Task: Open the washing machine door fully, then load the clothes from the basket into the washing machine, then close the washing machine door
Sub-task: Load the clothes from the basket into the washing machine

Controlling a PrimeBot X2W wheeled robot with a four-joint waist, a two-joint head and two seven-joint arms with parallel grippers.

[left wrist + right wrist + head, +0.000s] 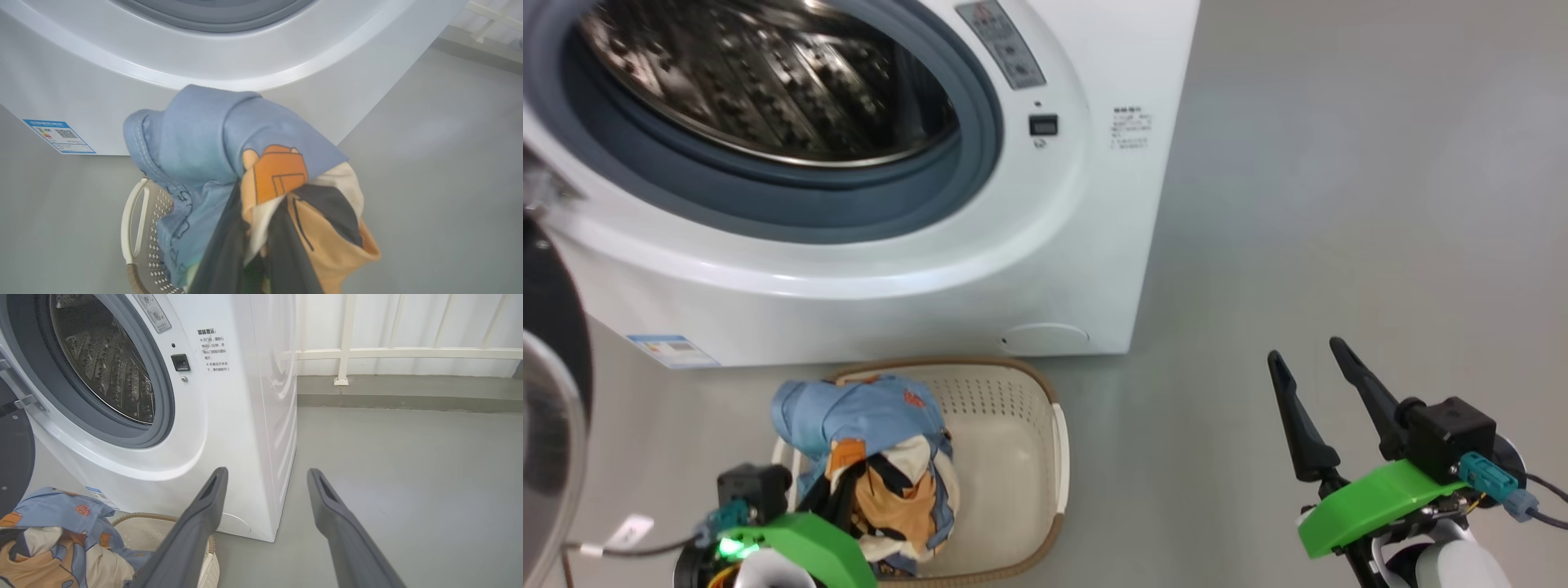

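**Left gripper clamped on the clothes at the basket**

The white washing machine [890, 278] stands on the grey floor [1339, 163], its door [547, 343] swung open on the robot's left. The basket [1013, 457] sits just before the machine's front. The blue-and-orange clothes [882, 441] bunch over the basket's left side, pinched in the left gripper [253, 261]. The right gripper [1304, 349] hangs well to the right, fingers apart.

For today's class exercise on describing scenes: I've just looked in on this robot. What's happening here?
The robot is loading laundry. Its left gripper is shut on the clothes, a blue and orange bundle held up over the basket in front of the washing machine. The washing machine door stands open at the left and the drum looks empty. The right gripper hangs open and empty over the floor.
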